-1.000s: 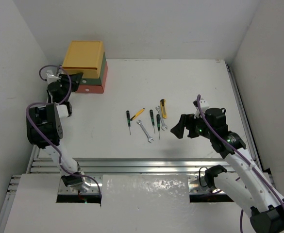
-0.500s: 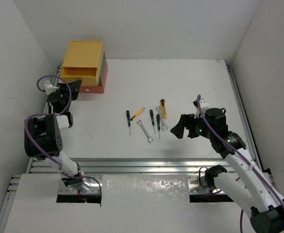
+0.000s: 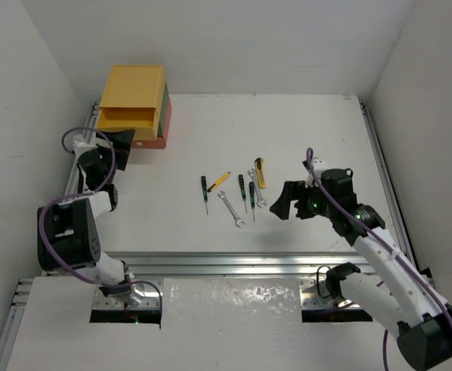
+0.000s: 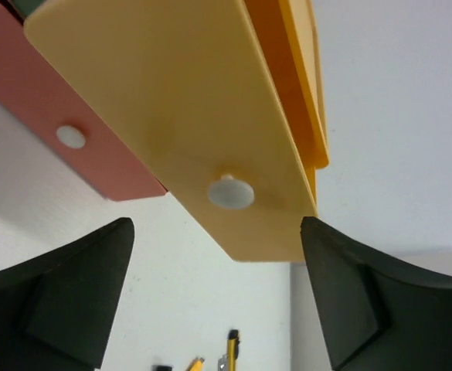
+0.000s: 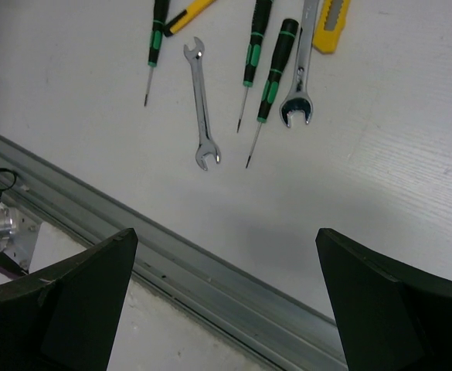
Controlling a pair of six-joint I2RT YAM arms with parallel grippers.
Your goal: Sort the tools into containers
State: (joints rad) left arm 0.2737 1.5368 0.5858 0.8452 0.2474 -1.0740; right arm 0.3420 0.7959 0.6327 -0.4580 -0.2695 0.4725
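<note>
The yellow drawer [image 4: 210, 116] tops a stack over a dark green drawer [image 3: 166, 100] and a red-orange drawer [image 4: 63, 147] at the table [image 3: 310, 131]'s far left corner. It juts forward, its white knob [image 4: 231, 193] between the left gripper [image 4: 215, 226]'s wide-spread fingers, clear of both. Black-handled screwdrivers [image 5: 268, 77], a slim yellow-and-black cutter knife, two silver wrenches [image 5: 202, 108] and a yellow utility knife [image 5: 334, 19] lie mid-table beneath the right gripper [image 5: 226, 236], spread wide, empty

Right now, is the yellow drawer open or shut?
Partly open: the yellow drawer juts out past the red drawer below it.
</note>
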